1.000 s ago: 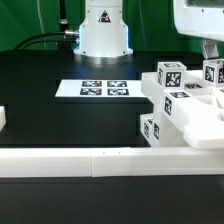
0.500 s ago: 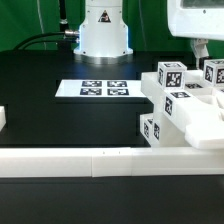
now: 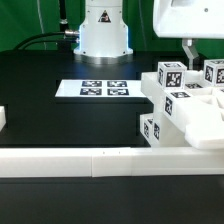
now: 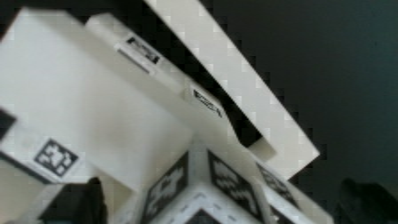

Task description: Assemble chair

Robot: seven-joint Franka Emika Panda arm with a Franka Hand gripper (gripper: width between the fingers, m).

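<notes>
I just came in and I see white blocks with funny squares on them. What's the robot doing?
The robot is building a little chair out of chunky white pieces with black-and-white tags. The pieces sit in a pile at the exterior view's right, against the low white wall. The tool hangs open just above the pile and holds nothing. The marker board lies flat on the black table, with the robot's base behind it.

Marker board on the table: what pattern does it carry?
The marker board is white with two rows of black-and-white square tags, clearest in the exterior view.
</notes>
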